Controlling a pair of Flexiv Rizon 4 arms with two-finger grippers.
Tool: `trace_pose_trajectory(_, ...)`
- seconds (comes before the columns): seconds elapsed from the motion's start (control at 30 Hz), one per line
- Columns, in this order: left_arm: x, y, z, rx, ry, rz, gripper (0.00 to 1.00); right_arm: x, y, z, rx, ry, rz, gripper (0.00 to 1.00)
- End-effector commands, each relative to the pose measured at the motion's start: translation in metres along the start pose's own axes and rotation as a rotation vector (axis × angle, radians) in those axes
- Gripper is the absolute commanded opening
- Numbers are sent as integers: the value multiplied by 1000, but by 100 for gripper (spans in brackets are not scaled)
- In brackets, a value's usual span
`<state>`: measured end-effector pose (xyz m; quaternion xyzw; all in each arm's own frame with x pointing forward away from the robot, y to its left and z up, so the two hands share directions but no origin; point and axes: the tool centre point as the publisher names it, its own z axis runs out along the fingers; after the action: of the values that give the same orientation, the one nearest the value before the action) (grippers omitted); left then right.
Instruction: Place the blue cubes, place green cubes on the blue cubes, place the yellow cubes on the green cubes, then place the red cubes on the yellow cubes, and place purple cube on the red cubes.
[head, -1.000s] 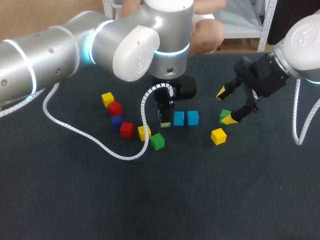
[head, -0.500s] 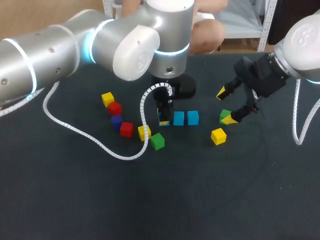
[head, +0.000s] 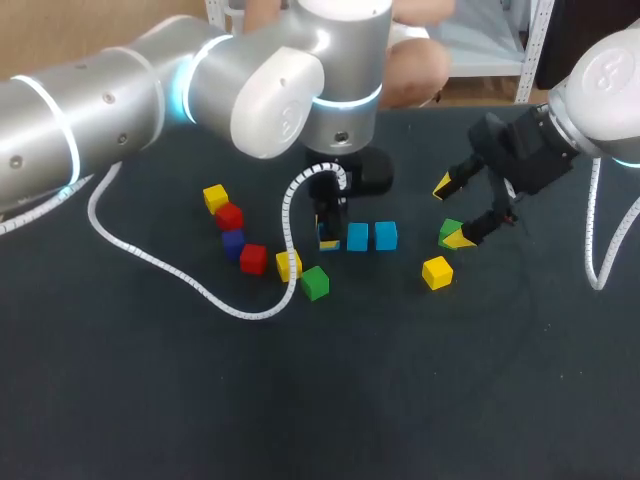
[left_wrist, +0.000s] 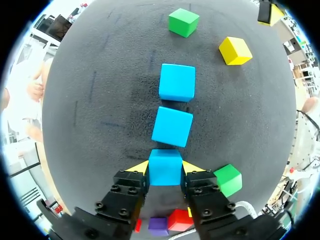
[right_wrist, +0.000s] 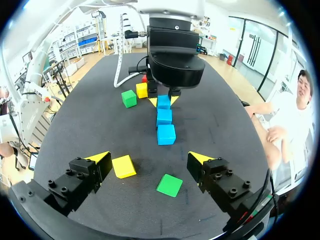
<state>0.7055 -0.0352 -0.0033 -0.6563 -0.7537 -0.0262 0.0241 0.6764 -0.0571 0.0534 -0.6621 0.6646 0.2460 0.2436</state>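
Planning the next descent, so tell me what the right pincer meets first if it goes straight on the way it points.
Probably the bare desk or the nearest blue cube, lying ahead of the open right pincer; the green and yellow cubes sit aside. Depth is unclear.

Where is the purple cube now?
Head view: the purple cube lies left of the middle, between the farther red cube and the nearer red cube.

The dark desk (head: 480, 380) carries a blue cube (left_wrist: 165, 167) with two more blue cubes (head: 357, 237) (head: 386, 235) in a row beside it. Left of them lie two yellow cubes (head: 215, 197) (head: 288, 265), two red cubes (head: 229, 216) (head: 253, 259), a purple cube (head: 233, 242), a green cube (head: 315, 283) and a white coiled cable (head: 150, 262). To the right lie another green cube (head: 448, 229) and another yellow cube (head: 436, 272), near each other.
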Motion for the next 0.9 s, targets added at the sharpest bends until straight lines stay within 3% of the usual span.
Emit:
trace_pose_trajectory(0.03, -1, 3, 1, 7, 0, 2, 0, 0, 0, 0, 0, -1, 0, 100)
trace_pose_trajectory(0.43, -1, 3, 4, 11, -3, 2, 3, 0, 0, 0, 0, -1, 0, 100)
trace_pose_trajectory(0.47, -1, 3, 4, 12, -4, 1, 14, 0, 0, 0, 0, -1, 0, 100)
trace_pose_trajectory(0.5, -1, 3, 4, 15, -3, -3, 37, 0, 0, 0, 0, -1, 0, 100)
trace_pose_trajectory(0.53, -1, 3, 4, 18, -5, -8, 89, 0, 0, 0, 0, -1, 0, 100)
trace_pose_trajectory(0.57, -1, 3, 4, 19, -7, -10, 100, 0, 0, 0, 0, -1, 0, 100)
trace_pose_trajectory(0.9, 4, 1, 1, 19, -11, -22, 100, 0, 0, 0, 0, -1, 0, 100)
